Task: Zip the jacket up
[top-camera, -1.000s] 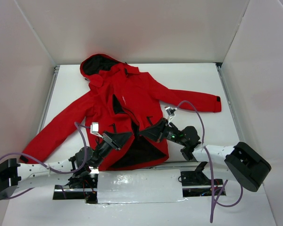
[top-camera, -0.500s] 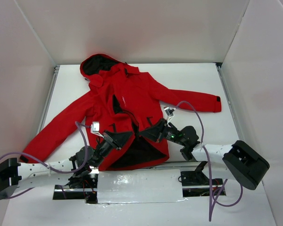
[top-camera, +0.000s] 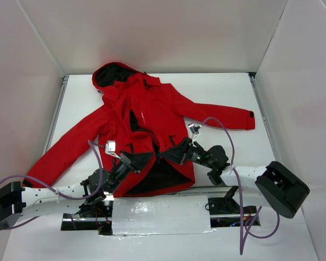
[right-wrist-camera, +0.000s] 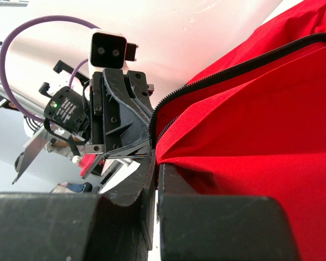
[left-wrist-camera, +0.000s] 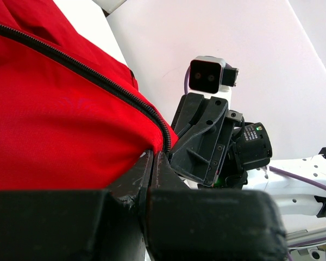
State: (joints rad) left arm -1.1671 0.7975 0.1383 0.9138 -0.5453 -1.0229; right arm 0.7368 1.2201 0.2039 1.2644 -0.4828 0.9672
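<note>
The red hooded jacket [top-camera: 152,109] lies flat on the white table, hood at the far end, front open at the bottom with the dark lining showing. My left gripper [top-camera: 143,158] is shut on the bottom corner of the jacket's right front panel [left-wrist-camera: 54,125], right by the black zipper teeth [left-wrist-camera: 98,81]. My right gripper [top-camera: 170,154] is shut on the bottom corner of the other front panel [right-wrist-camera: 261,125], beside its zipper edge [right-wrist-camera: 217,76]. The two grippers face each other closely, a few centimetres apart. In the wrist views the left gripper [left-wrist-camera: 154,157] and right gripper [right-wrist-camera: 156,160] each show jaws closed on red fabric.
White walls enclose the table on three sides. A silver-taped plate [top-camera: 160,215] covers the near edge between the arm bases. Purple cables [top-camera: 228,136] loop over both arms. The sleeves spread to the far right [top-camera: 228,117] and near left [top-camera: 60,155].
Both grippers have crept slightly toward each other with the hem corners held; the jacket otherwise lies as before.
</note>
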